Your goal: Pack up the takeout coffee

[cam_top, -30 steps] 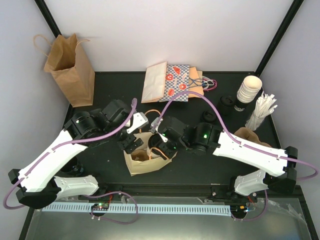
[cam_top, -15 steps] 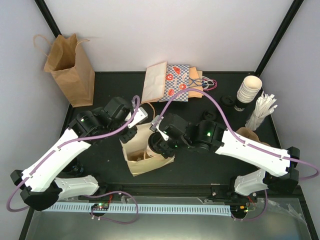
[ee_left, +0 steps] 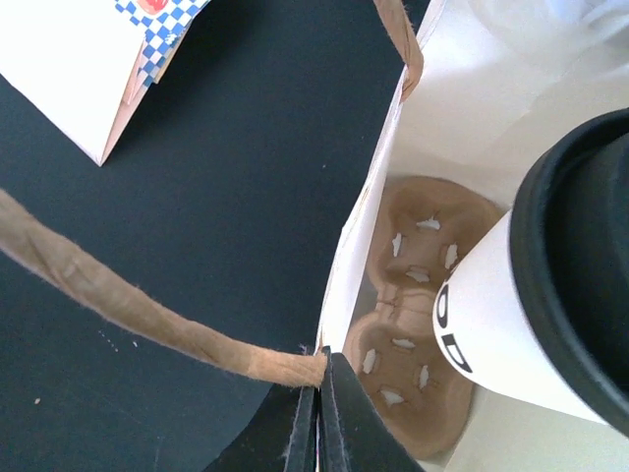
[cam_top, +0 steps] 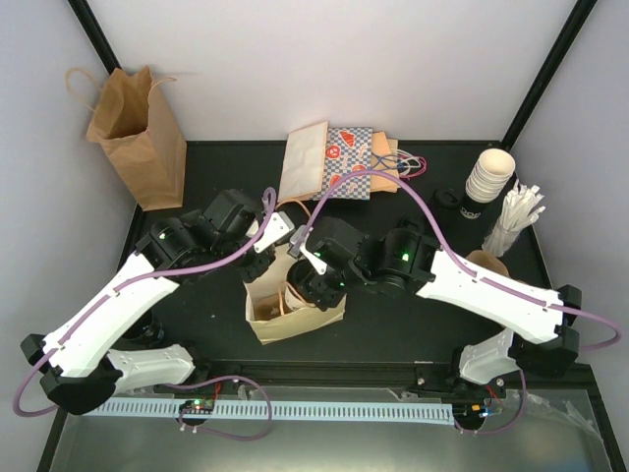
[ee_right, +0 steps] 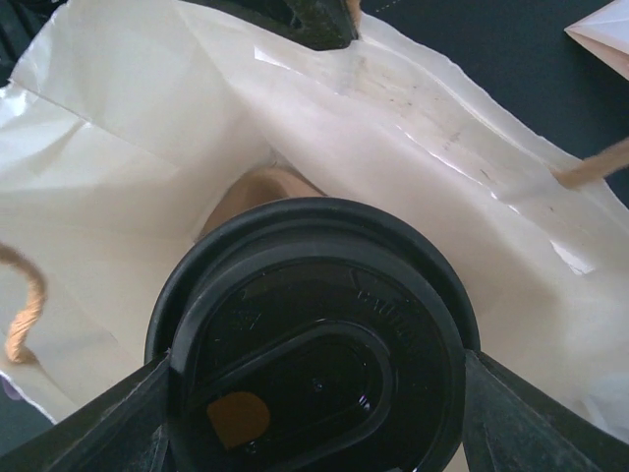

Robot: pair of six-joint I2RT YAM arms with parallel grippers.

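**Cup in the mouth of the bag, rim pinned open**

Black surface, white walls, and all the action sits dead centre. The cream bag [cam_top: 287,320] stands open there. The left jaws are pinched tight on its rim at the bag's eleven o'clock, right where the paper handle [ee_left: 128,305] joins, spreading the mouth wide. From three o'clock the right jaws clasp the coffee cup [ee_left: 491,339] on either side, just under its black lid [ee_right: 314,334]. The cup hangs inside the bag's mouth, over the brown pulp carrier [ee_left: 408,344] lying on the bag's floor. Whether its base touches the carrier yet, I can't tell.

By my reading, the step in hand is seating this cup in the bag. The next move calls for a straight descent into one of the carrier's wells. The rim grip should hold so the wall can't fold in, and the cup should be released only once its base is home. Spare stacked cups [cam_top: 488,177] wait at two o'clock, a brown bag [cam_top: 138,138] at ten.
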